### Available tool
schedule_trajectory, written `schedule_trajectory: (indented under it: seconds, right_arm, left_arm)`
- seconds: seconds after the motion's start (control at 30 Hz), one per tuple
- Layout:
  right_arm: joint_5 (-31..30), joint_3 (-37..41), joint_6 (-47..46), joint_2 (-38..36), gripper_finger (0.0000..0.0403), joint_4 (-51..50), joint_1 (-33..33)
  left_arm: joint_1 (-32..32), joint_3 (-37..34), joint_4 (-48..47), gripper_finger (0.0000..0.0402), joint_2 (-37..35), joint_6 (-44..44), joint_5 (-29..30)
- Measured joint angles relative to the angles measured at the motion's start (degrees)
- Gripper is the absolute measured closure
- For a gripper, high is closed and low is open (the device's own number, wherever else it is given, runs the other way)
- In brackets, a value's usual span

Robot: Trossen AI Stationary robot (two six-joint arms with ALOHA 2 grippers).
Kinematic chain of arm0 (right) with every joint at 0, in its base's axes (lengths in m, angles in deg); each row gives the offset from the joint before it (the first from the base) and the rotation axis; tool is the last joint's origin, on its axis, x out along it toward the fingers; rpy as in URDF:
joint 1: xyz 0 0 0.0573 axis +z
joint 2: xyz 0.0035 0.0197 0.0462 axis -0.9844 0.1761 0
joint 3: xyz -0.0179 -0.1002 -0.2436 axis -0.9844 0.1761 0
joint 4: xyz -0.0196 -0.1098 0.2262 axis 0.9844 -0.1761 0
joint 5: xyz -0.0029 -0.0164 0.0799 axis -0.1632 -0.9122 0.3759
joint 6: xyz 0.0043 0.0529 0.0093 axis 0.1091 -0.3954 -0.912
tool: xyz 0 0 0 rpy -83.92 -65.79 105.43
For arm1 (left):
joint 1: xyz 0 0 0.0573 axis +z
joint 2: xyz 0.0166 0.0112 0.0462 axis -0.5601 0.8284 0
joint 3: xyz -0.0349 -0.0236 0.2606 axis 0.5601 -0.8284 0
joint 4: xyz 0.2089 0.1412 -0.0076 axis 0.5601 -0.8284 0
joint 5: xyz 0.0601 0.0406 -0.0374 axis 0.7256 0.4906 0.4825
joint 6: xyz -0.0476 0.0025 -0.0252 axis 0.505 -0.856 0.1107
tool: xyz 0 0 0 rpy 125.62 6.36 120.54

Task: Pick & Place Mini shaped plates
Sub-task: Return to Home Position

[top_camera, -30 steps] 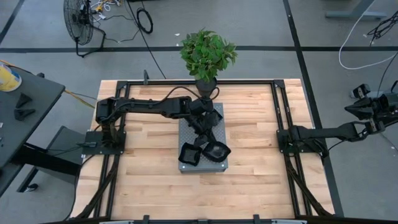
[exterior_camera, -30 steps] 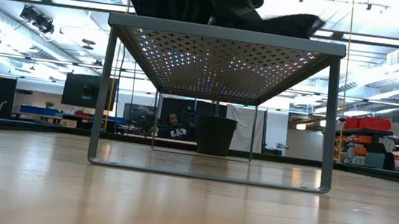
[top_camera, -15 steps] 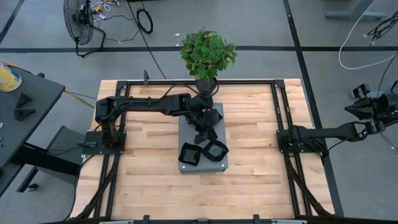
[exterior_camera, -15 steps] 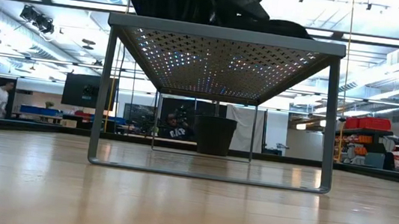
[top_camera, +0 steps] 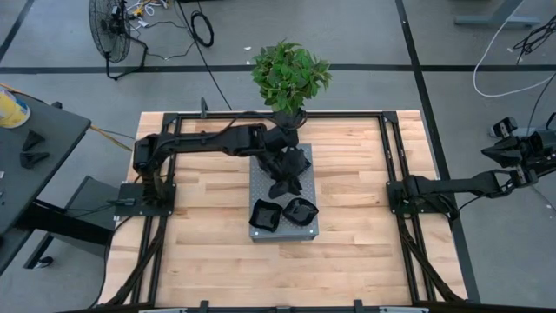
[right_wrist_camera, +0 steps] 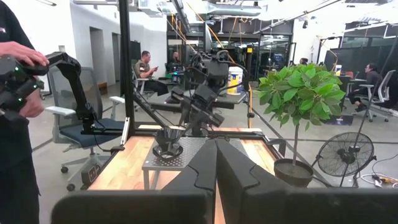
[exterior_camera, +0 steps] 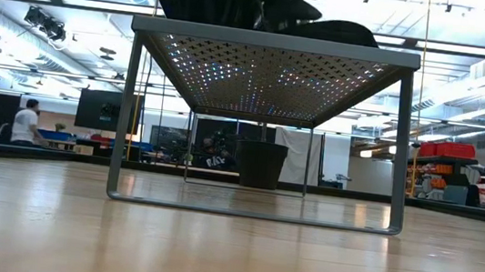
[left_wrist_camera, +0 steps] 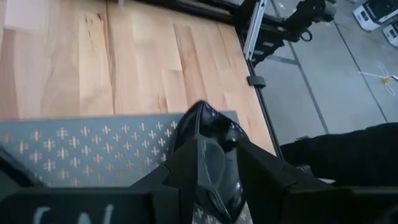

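1. Two piles of mini shaped plates [top_camera: 301, 209] sit on the one grey perforated shelf [top_camera: 258, 187], at the end away from the potted plant [top_camera: 291, 74]. A square-edged pile [top_camera: 263, 215] is just beside a rounder pile [top_camera: 301, 209].
2. Half a second ago the left gripper [top_camera: 285, 184] hung a little lower; now it is higher over the shelf's middle (both piles stay put).
3. One arm, the left, reaches across from its base, bent over the shelf; its fingers stand apart, gripping nothing.
4. Off the table's right edge, the right gripper [right_wrist_camera: 216, 144] waits, fingers pressed together, empty.
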Motion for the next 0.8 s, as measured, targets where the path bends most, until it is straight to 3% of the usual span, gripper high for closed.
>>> schedule_trajectory:
  seconds: [0.33, 0.7, 0.8]
  right_arm:
    - [0.0, 0.0, 0.0, 0.0, 0.0387, 0.0, 0.0]
    - [0.0, 0.0, 0.0, 0.0, 0.0387, 0.0, 0.0]
    - [0.0, 0.0, 0.0, 0.0, 0.0387, 0.0, 0.0]
  left_arm:
    - [-2.3, 3.3, -10.3, 0.0293, -2.2, -2.1, 2.6]
    - [-4.3, 3.3, -20.9, 0.0390, -9.5, -3.9, 18.8]
    - [-5.1, 3.3, -24.2, 0.0396, -10.2, -4.1, 24.6]
